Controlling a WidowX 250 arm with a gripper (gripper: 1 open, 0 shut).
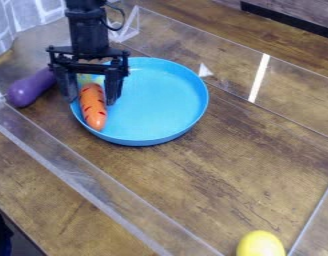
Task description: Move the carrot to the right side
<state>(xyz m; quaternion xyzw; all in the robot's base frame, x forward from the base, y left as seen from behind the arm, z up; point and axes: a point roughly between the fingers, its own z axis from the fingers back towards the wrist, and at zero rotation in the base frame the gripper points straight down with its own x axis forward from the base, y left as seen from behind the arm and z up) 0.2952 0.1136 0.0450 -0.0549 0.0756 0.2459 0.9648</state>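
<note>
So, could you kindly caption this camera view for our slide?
Open gripper straddling the carrot at the blue plate's left edge.

Upper end of the small orange toy carrot [93, 107] hidden behind the black robot gripper [89, 96]; green top not discernible. Gripper's arm cut off by top edge. Purple eggplant [32, 87] partly covered by gripper's right finger. Round yellow fruit [260, 244] clipped by bottom edge.
</note>
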